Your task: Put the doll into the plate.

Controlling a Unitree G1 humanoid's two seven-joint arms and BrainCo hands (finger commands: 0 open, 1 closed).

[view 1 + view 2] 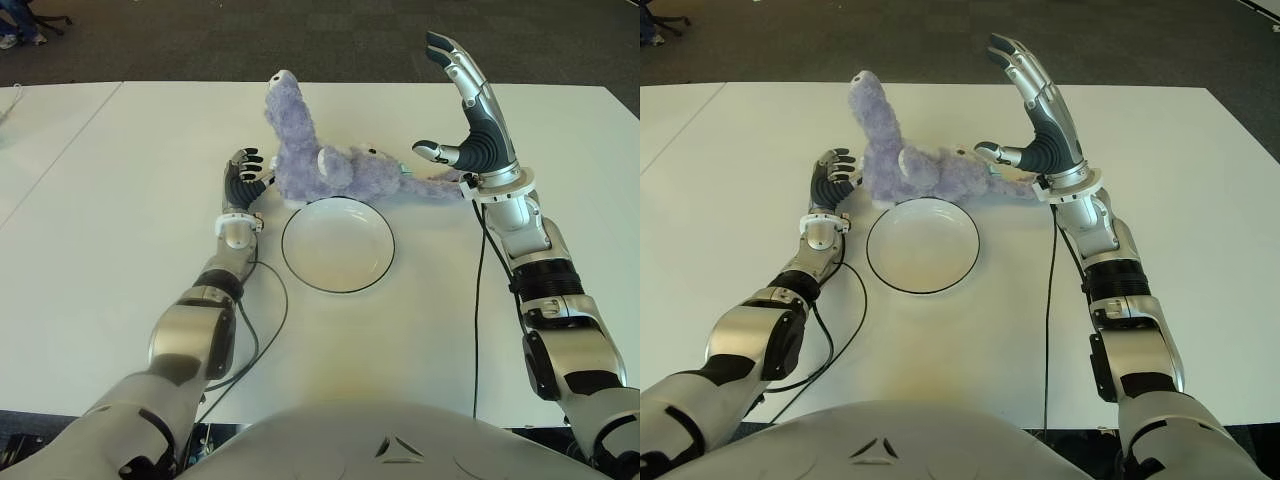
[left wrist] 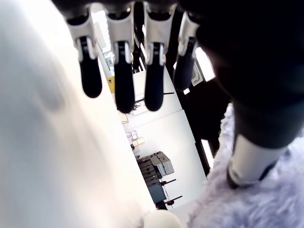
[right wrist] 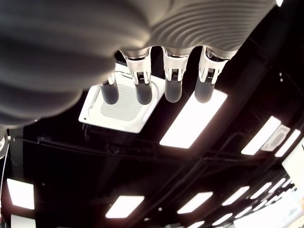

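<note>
Both unclenched, grasping nothing: left hand touching doll at nine o'clock, right hand raised above it at three; risks pushing it past plate.

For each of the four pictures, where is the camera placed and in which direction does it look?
Left eye view: on the head, looking down at the white table, fluffy purple doll, round white plate; both arms show.
Right eye view: the same scene, camera slightly beside.
Left wrist view: at the left robot hand, fingers extended beside purple fur.
Right wrist view: at the right robot hand, facing up to ceiling lights.
Both eye views share the doll and plate.
</note>
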